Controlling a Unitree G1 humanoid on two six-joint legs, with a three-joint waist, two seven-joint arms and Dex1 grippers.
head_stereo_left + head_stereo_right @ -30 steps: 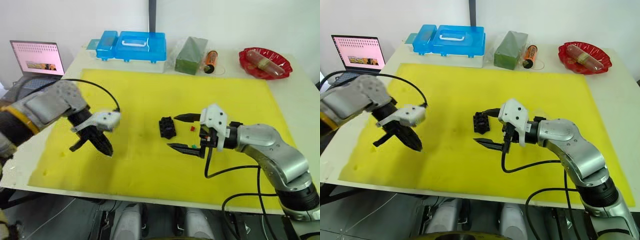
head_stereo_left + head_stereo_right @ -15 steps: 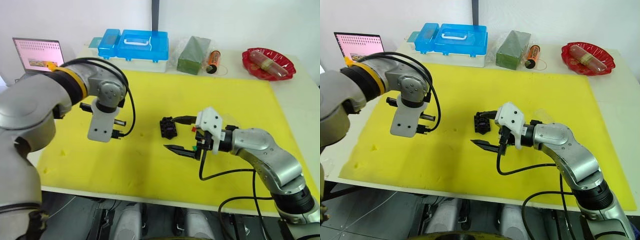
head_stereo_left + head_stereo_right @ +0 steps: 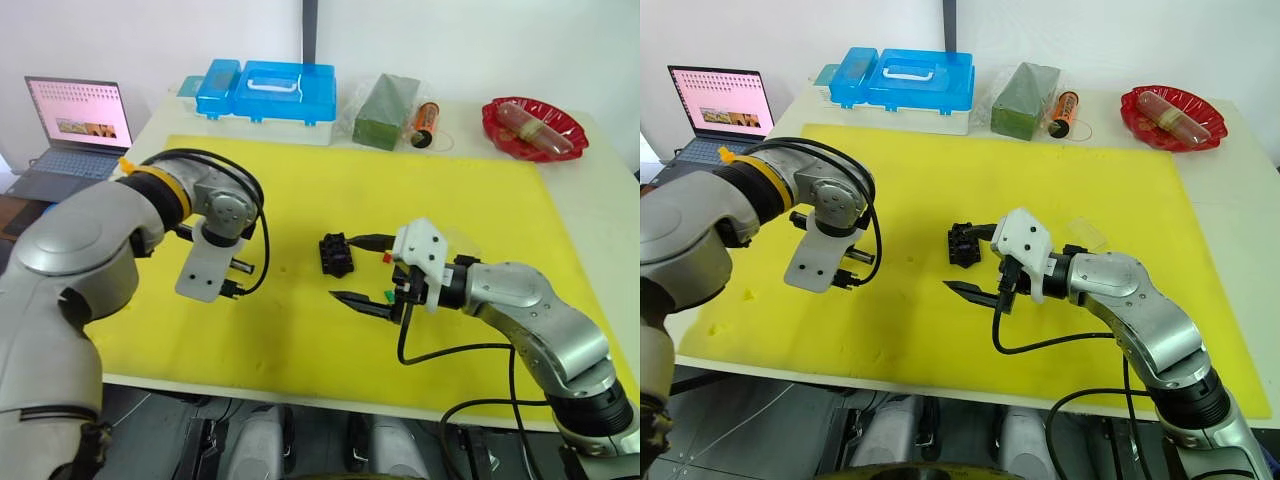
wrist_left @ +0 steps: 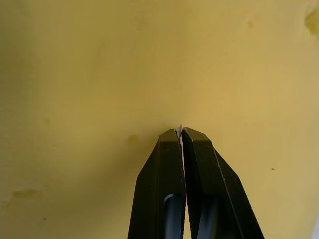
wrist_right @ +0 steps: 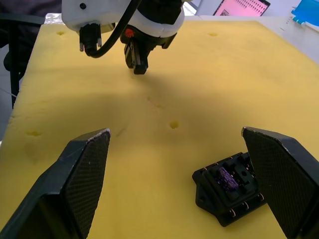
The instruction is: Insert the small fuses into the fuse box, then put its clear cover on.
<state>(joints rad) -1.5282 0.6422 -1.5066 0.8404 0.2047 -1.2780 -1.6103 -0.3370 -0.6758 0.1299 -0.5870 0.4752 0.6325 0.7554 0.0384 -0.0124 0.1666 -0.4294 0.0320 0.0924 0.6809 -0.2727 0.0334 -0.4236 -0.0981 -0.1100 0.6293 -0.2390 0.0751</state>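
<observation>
Fuse box (image 3: 335, 254) sits mid-mat on the yellow foam (image 3: 300, 190), with a purplish fuse (image 5: 228, 178) seated in one slot. Your right gripper (image 3: 362, 270) is just beside it, jaws spread wide, holding nothing. Red fuse (image 3: 386, 257) and green fuse (image 3: 387, 295) lie by that gripper. Your left gripper (image 4: 181, 133) points down at bare foam, fingers pressed together, holding nothing.

Bright even light, soft shadows on yellow mat (image 3: 300, 200), wrist cam fingers (image 4: 169, 199) blurry up close
</observation>
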